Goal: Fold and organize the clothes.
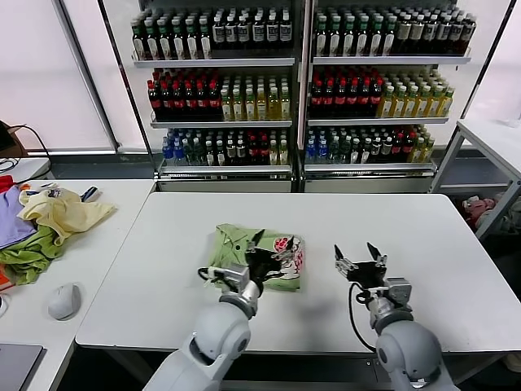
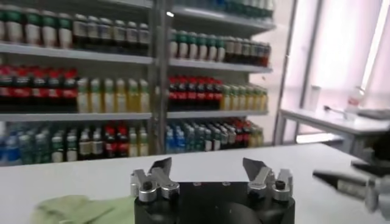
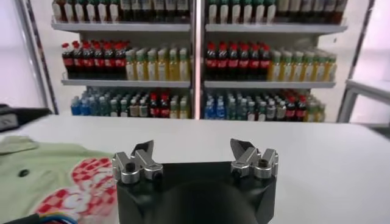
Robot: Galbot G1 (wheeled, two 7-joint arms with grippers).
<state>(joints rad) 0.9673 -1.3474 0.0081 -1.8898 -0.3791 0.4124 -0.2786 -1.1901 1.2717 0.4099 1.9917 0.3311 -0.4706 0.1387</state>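
Folded sage-green shirt point(image 1: 259, 257) is seen on the bench point(image 1: 423, 236); left claw point(image 1: 264, 248) spread above it, right claw point(image 1: 360, 254) spread beside it

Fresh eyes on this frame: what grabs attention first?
The folded sage-green shirt with its red-pink print, lying mid-table, with the left gripper open right over it. The right gripper hangs open above bare white table beside the shirt. Behind, shelves of bottled drinks fill the back wall, and a heap of yellow and green cloth sits on the side table at left.
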